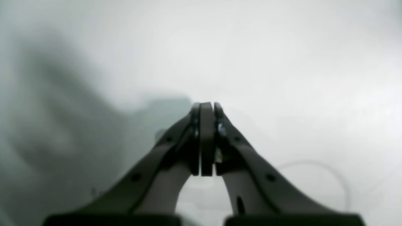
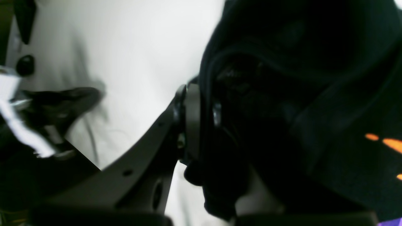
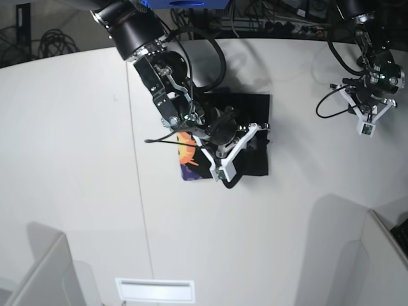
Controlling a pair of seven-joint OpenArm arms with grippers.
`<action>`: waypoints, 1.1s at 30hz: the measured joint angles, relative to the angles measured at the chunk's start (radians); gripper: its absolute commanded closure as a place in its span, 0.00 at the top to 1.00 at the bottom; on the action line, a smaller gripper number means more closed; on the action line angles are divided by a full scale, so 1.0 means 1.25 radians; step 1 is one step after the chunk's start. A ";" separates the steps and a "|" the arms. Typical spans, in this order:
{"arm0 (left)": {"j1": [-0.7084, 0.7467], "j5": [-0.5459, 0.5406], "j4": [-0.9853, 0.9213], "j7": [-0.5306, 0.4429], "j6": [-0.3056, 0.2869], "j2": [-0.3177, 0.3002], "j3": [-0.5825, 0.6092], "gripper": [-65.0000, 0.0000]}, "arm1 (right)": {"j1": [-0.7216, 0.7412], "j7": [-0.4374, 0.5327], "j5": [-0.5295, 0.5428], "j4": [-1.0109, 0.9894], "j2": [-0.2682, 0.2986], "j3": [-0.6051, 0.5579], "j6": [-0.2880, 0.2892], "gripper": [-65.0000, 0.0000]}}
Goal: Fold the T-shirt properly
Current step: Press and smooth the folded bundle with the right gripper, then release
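Observation:
The black T-shirt (image 3: 245, 108) lies partly folded in the middle of the white table (image 3: 70, 146), with its orange and purple print (image 3: 189, 159) showing at the lower left edge. My right gripper (image 3: 256, 132) is over the shirt's right side. In the right wrist view it (image 2: 204, 113) is shut on a bunched fold of the black cloth (image 2: 282, 78), with orange print (image 2: 391, 143) at the right. My left gripper (image 3: 371, 105) hangs over bare table at the far right, away from the shirt. In the left wrist view it (image 1: 207, 108) is shut and empty.
Grey partitions stand at the lower left (image 3: 38, 274) and lower right (image 3: 382, 255). A white slot plate (image 3: 153, 290) sits at the front edge. Cables (image 3: 268, 16) run along the back. A cable loop (image 3: 331, 105) hangs by the left arm.

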 measured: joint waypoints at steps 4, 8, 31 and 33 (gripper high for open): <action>0.005 0.003 -0.003 0.001 -0.006 -0.001 -0.061 0.00 | 0.000 -0.001 -0.001 -0.019 -0.001 0.000 0.000 0.24; 0.030 0.003 -0.002 0.002 -0.034 0.000 -0.110 0.00 | 0.002 0.000 -0.001 -0.019 -0.001 -0.016 -0.001 0.38; 0.075 0.002 -0.008 0.001 -0.091 0.001 -0.221 0.00 | 0.120 0.049 0.000 -0.048 -0.014 -0.315 -0.004 0.39; 0.075 0.002 -0.015 0.001 -0.091 0.002 -0.221 0.00 | 0.119 0.006 -0.002 0.024 -0.007 -0.317 -0.004 0.37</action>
